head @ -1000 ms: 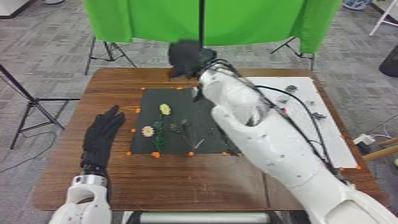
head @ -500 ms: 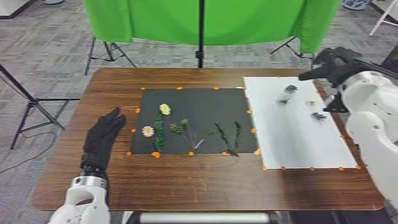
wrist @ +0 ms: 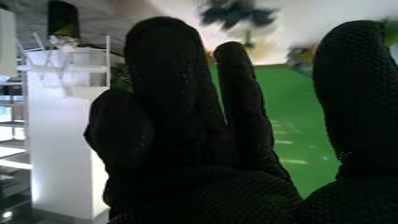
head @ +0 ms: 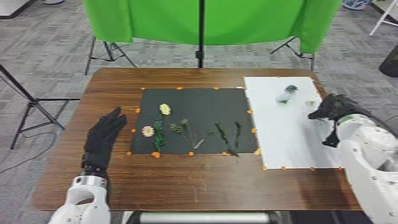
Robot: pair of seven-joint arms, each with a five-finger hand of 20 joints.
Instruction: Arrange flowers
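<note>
Two flowers (head: 165,109) lie on the left of the black mat (head: 200,107). The right hand (head: 338,111) is part open at the white sheet's (head: 284,140) right edge; the left hand (head: 105,132), straight-fingered, is left of the mat.

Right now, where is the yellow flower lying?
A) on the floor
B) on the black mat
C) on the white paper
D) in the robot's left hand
B: in the head view the yellow flower lies on the black mat, close to the pink flower.
</note>
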